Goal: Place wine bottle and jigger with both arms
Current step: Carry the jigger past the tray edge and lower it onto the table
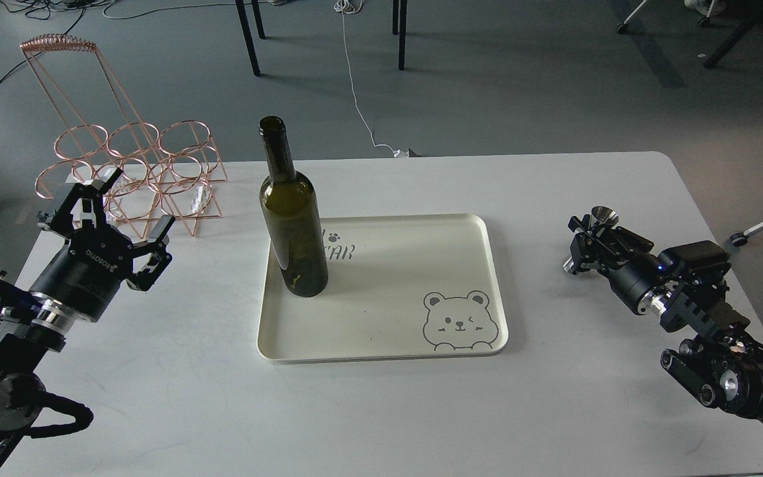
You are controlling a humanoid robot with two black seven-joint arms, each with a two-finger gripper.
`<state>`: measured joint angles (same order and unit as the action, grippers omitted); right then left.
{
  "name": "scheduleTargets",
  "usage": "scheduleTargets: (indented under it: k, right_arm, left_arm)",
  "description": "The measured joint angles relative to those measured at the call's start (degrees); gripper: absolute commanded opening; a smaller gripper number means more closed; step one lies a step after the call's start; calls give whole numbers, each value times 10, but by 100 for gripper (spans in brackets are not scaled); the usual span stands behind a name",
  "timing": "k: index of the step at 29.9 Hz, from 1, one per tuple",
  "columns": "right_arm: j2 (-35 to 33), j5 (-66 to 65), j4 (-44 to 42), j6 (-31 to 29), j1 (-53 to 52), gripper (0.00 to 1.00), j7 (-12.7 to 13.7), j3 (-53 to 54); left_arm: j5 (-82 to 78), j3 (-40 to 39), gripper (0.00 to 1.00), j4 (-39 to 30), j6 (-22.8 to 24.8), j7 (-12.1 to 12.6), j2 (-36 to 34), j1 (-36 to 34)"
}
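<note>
The wine bottle (292,218), dark olive green and without a label, stands upright on the left part of the cream tray (381,331). My left gripper (131,207) is open and empty, to the left of the tray and apart from the bottle. My right gripper (588,244) is to the right of the tray, low over the white table, and is shut on the small silver jigger (603,214). The jigger's upper cone sticks up above the fingers.
A copper wire bottle rack (131,169) stands at the table's back left, just behind my left gripper. The tray has a bear drawing (457,321) at its front right. Chair legs and cables are on the floor beyond the table's far edge.
</note>
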<state>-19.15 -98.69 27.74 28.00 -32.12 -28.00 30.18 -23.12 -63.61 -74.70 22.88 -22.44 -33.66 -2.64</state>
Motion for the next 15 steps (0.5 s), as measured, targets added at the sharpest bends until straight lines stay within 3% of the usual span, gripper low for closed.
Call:
scheduleTargets:
  k: [4, 15]
  right_arm:
    - [0, 0, -1, 0, -1, 39, 0, 0]
    - [-2, 0, 4, 0, -10, 89, 0, -1]
  left_arm:
    - [0, 0, 98, 0, 0, 0, 0, 0]
    - [0, 0, 98, 0, 1, 0, 0, 0]
